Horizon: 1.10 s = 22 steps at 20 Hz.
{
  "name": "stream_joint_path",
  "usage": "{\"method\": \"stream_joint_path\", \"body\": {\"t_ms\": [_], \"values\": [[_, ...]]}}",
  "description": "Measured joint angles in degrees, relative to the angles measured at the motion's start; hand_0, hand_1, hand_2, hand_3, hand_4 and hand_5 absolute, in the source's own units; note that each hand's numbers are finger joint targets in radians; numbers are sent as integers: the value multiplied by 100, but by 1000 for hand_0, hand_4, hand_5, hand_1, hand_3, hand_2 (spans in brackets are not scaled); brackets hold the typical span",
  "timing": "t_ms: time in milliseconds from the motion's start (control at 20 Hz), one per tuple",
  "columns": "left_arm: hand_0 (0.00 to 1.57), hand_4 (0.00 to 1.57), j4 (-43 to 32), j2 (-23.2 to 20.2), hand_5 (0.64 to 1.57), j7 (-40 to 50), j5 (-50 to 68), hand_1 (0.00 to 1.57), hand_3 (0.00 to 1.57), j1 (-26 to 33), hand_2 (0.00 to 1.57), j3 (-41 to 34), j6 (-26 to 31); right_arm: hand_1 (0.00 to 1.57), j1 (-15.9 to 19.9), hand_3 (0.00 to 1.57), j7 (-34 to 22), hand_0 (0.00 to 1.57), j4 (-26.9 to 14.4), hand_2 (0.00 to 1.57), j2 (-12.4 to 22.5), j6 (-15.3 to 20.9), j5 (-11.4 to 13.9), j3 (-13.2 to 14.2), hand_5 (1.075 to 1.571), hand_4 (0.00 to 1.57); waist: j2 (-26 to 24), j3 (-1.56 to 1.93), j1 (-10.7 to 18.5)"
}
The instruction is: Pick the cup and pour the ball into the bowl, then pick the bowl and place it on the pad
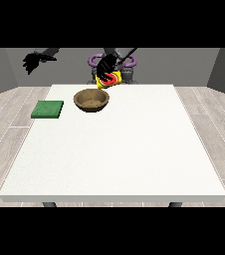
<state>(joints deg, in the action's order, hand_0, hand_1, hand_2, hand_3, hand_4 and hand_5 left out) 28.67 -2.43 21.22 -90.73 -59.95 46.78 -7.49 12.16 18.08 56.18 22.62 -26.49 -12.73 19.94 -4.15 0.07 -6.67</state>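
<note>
**Inspector:** Holding the cup [109, 79] aloft, the hand at the view's right [104, 67] sits at upper centre of the frame, its fingers curled round the yellow-and-red vessel. The cup is off the table [134, 149], just above and behind the far rim of the brown bowl [91, 99].

**Clerk:** Which step do you log?

**Inspector:** Pouring, by my judgement. The cup lies tilted well off upright, its long axis running roughly across the frame. Which end is the mouth I cannot tell, and no ball is to be seen, neither in the cup nor in the bowl.

**Clerk:** And the other hand?

**Inspector:** The hand at the view's left [33, 62] hangs in the upper left of the frame, clear of the table, with nothing in it; fingers appear spread.

**Clerk:** What does the next move call for?

**Inspector:** Bringing the cup's mouth squarely over the bowl's opening and tipping further until the ball rolls in. After that the bowl goes to the green pad [48, 109], which lies at the table's left edge, beside the bowl but apart from it.
</note>
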Motion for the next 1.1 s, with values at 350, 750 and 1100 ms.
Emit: {"method": "stream_joint_path", "body": {"t_ms": [350,750,1100], "values": [[1499,1571,264,5,1092,-221,-45,1499,1571,-75,1571,-344,148,0,135,0,-338,0,-22,0,-164,256,-23,-47,1565,225,-1,-11,224],[558,891,1221,1,1502,-41,2389,558,0,840,0,-2715,-1358,0,-182,0,-381,0,96,0,-358,454,-58,-9,1568,364,-2,-86,625],[0,0,2330,198,1560,-956,5278,0,0,1976,0,-3933,-2072,0,-23,0,-284,0,351,0,-867,784,84,-274,1571,297,565,-128,563]]}}
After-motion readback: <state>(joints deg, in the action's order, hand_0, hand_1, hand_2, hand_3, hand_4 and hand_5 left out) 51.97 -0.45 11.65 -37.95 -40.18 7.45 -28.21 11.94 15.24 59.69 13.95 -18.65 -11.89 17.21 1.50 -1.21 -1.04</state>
